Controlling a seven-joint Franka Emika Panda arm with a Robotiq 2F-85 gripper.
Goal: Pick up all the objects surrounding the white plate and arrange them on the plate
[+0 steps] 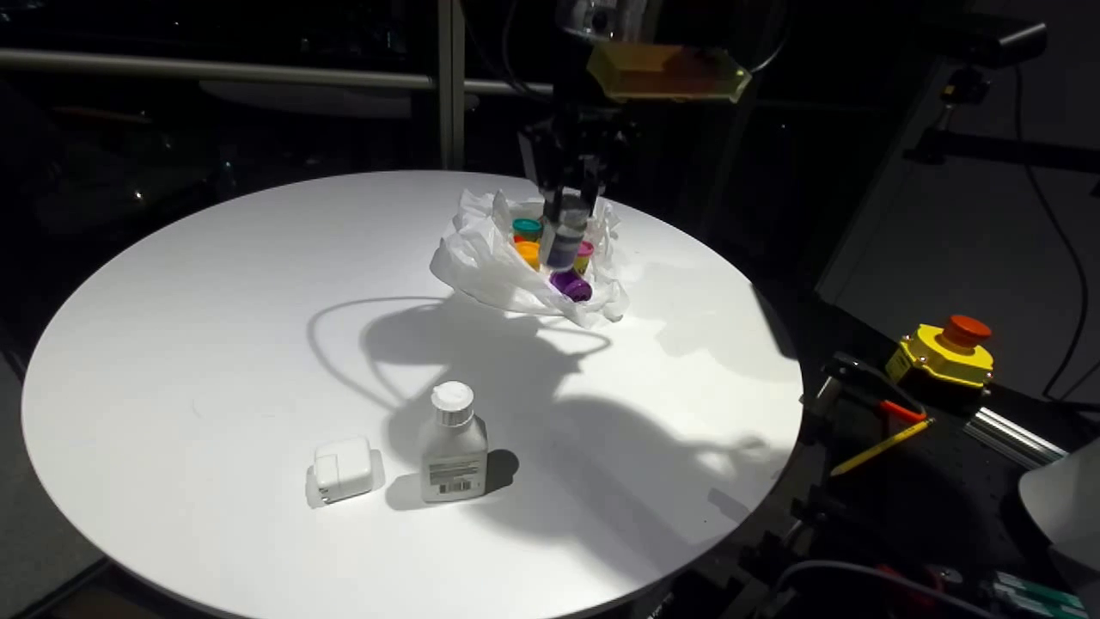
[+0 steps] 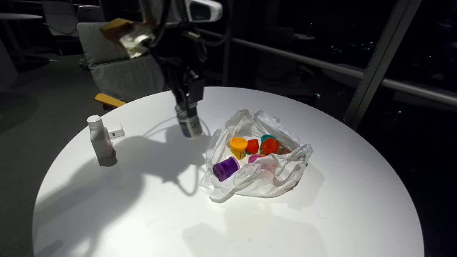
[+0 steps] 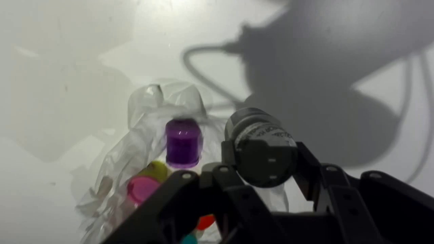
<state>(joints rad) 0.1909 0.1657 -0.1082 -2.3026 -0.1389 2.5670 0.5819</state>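
Note:
My gripper [image 1: 574, 191] [image 2: 186, 98] [image 3: 266, 156] is shut on a small round jar with a dark top and a printed label. The jar shows in both exterior views [image 1: 563, 241] [image 2: 190, 124] and in the wrist view [image 3: 262, 134]. It is held above the table, beside a crumpled white plastic bag [image 2: 275, 184]. In the bag lie a purple tub [image 2: 226, 169] [image 3: 183, 144], a yellow-orange tub [image 2: 238, 147], a pink-lidded tub [image 3: 144, 188], a red item [image 2: 252, 146], an orange-red lid [image 2: 270, 145] and a teal lid [image 1: 527, 228]. No white plate shows.
A white bottle [image 1: 454, 451] [image 2: 100, 137] stands on the round white table [image 1: 215, 344]. A white charger block [image 1: 344, 468] [image 2: 116, 131] lies beside it. A chair [image 2: 121, 64] stands behind the table. A yellow emergency-stop box [image 1: 945, 352] sits off the table's edge.

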